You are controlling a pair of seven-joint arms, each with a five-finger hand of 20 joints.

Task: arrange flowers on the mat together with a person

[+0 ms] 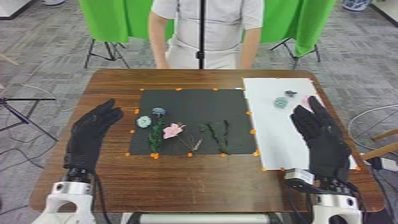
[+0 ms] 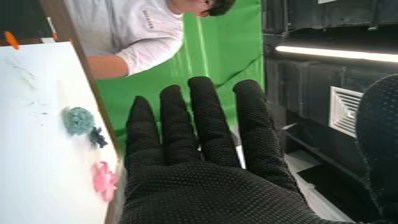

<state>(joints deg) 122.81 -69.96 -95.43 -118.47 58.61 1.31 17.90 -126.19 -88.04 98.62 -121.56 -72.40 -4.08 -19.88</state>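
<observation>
- The left hand [image 1: 90, 136] is over the brown tabletop [image 1: 187, 186], beside the black mat; its fingers are extended, loosely relaxed, and point away from the robot.
- The right hand [image 1: 322, 132] is over the white sheet [image 1: 271, 131]. Its fingers are straight and slightly spread, with gaps between them in the wrist view.
- Between the two hands' fingers lies the black mat [image 1: 188, 102], edged with small orange pieces.
- Closest to the left fingers on that mat is a pale blue flower [image 1: 144, 121]; just beyond it, farther right, is a blue flower [image 1: 158, 111] at the top of a leafy green stem [image 1: 155, 136].
- A pink flower [image 1: 171, 131] lies next along, toward the right fingers, then two dark green sprigs [image 1: 214, 135] [image 1: 226, 136].
- On the white sheet, a blue-green bloom [image 1: 281, 102] and a small dark blue bloom [image 1: 290, 93] lie ahead of the right fingers, slightly to their left.
- A pink bloom [image 2: 105, 181] is just beside the right fingertips in the head view; whether they touch is unclear.
</observation>
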